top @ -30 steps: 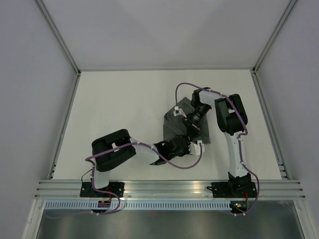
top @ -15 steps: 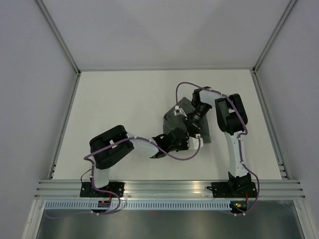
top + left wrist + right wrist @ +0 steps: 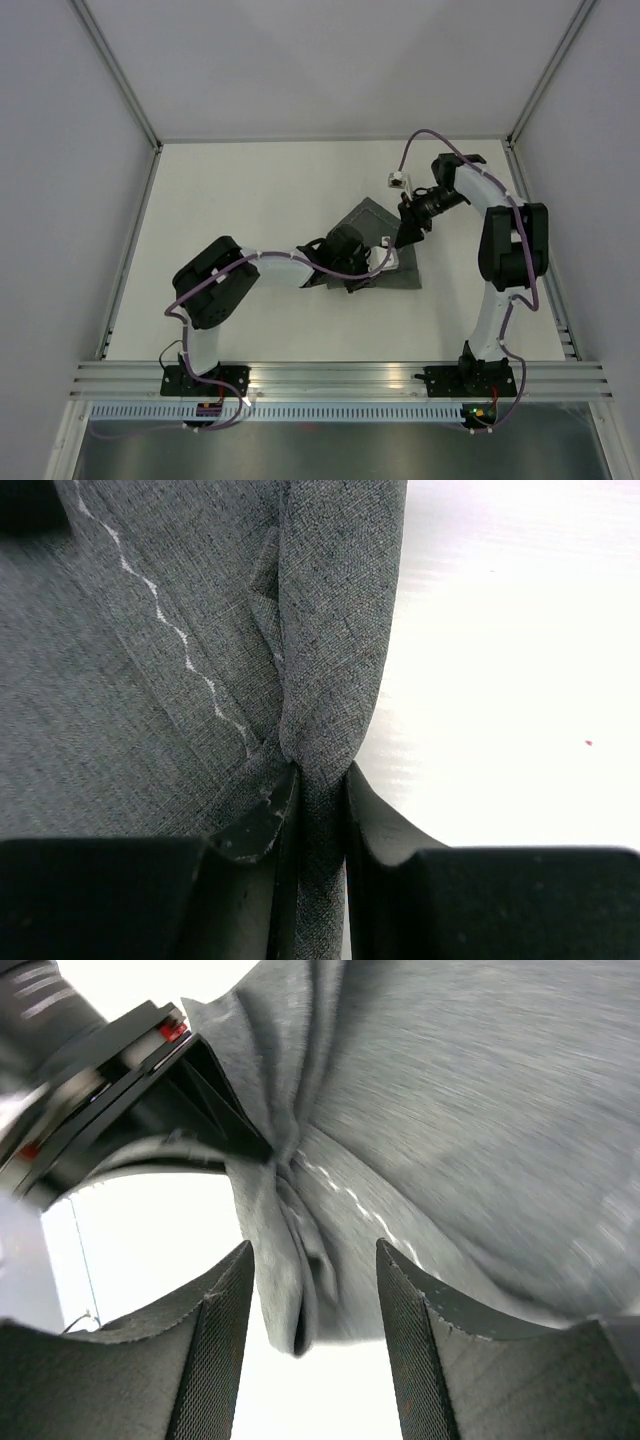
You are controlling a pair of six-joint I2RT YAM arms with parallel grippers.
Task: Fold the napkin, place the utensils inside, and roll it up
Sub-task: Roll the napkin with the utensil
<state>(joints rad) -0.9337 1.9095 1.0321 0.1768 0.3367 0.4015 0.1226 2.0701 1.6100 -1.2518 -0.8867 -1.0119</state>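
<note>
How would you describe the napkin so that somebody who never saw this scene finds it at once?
From above, look at the white table, right of its middle, where the left arm and right arm come together. There lies the napkin, a dark grey cloth with a pale stitched line near its hem. It is the only fabric, creased into folds, unlike the rigid arms.

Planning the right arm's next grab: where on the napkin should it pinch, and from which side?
Probably the bunched fold of the napkin right beside the pinch of the left gripper. That fold stands up as a narrow ridge, while the rest looks flat and offers no purchase. Come in from the right, where the open right gripper hovers above the cloth.
</note>
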